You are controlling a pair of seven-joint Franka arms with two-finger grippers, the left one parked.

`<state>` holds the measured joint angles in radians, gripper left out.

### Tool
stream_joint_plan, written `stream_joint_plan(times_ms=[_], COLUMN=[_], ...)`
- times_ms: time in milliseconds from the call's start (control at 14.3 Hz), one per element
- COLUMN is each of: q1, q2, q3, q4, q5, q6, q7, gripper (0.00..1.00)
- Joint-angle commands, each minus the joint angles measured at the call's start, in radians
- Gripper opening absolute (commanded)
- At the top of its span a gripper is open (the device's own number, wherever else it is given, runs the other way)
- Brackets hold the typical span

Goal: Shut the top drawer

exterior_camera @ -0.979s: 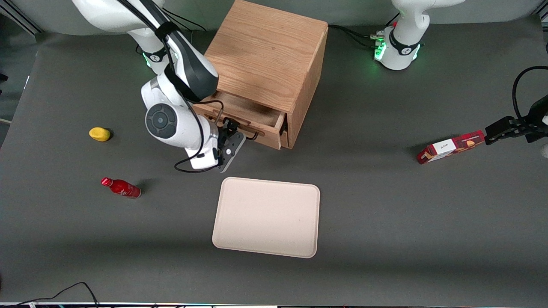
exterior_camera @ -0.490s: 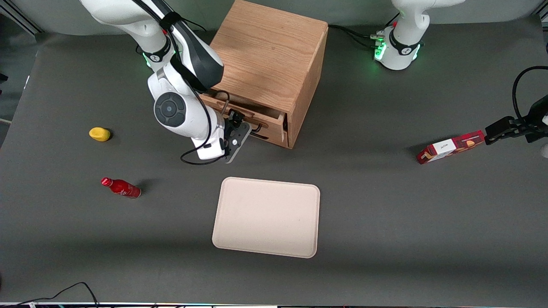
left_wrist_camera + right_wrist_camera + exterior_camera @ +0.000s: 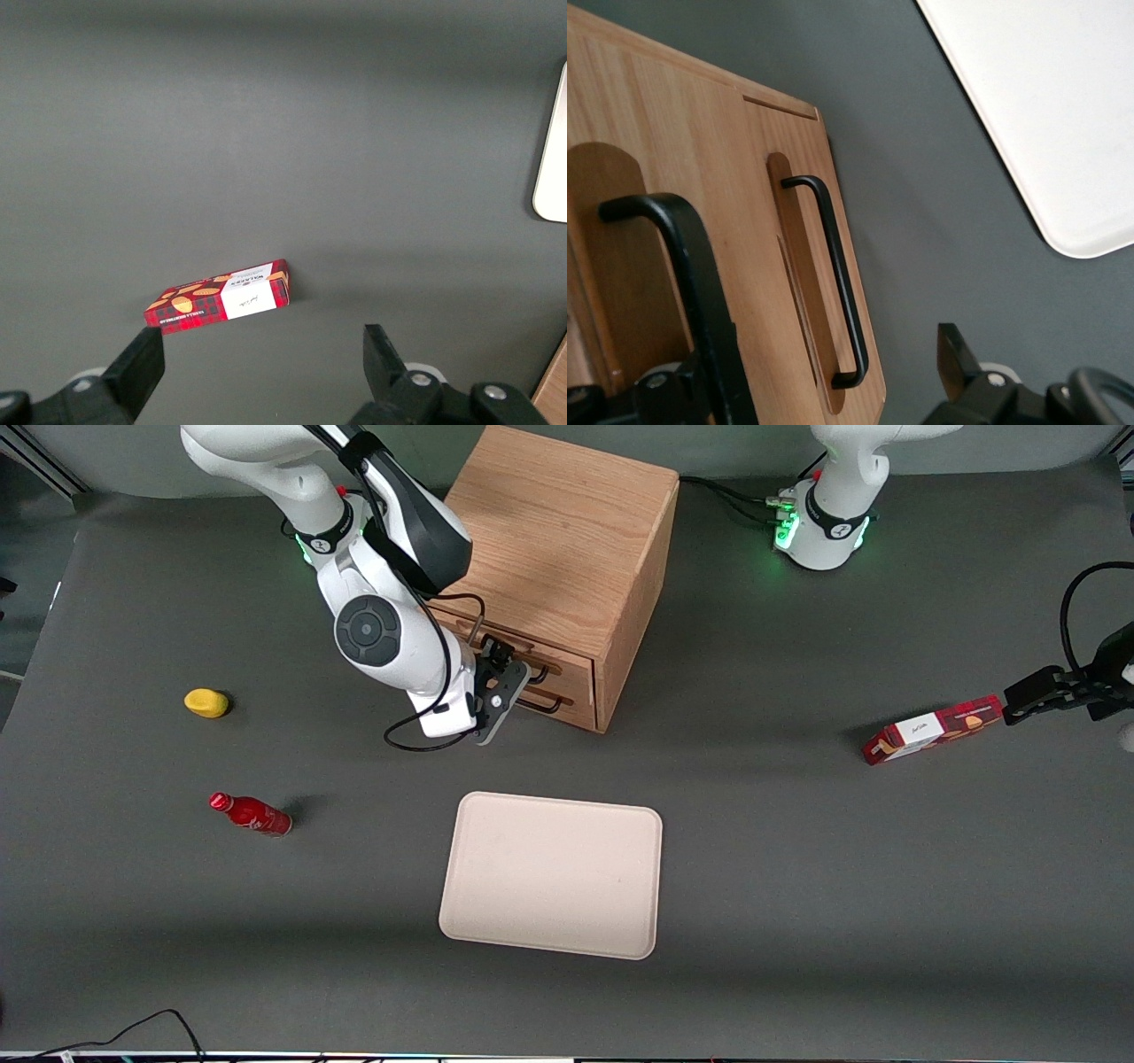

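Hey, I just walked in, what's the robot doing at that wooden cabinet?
The right arm is shutting the top drawer of the oak cabinet. Its gripper is pressed up at the drawer's black handle, and the drawer front now sits about flush with the cabinet, so the push looks nearly done. The bottom drawer below it is shut too. A beige tray lies on the table nearer the front camera, untouched.
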<state>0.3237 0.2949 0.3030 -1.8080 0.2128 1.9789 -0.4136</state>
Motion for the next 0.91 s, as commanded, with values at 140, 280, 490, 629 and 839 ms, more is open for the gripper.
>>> stream_joint_plan(times_ms=[140,280,490,629,839], q1=[-0.002,-0.003,-0.009,-0.011,-0.026], q2=[-0.052,-0.057,-0.068,-0.069,-0.085], q3=[0.028,0.028,0.030,0.030,0.027], q4=[-0.064,-0.064,-0.053,-0.034,-0.018], q5=[-0.006,-0.006,-0.006,-0.004,-0.001], q6=[0.024,0.023,0.008,-0.020,-0.046], q7=[0.055,0.055,0.055,0.053,0.050], gripper=[1.00,1.00,1.00,1.00,1.00])
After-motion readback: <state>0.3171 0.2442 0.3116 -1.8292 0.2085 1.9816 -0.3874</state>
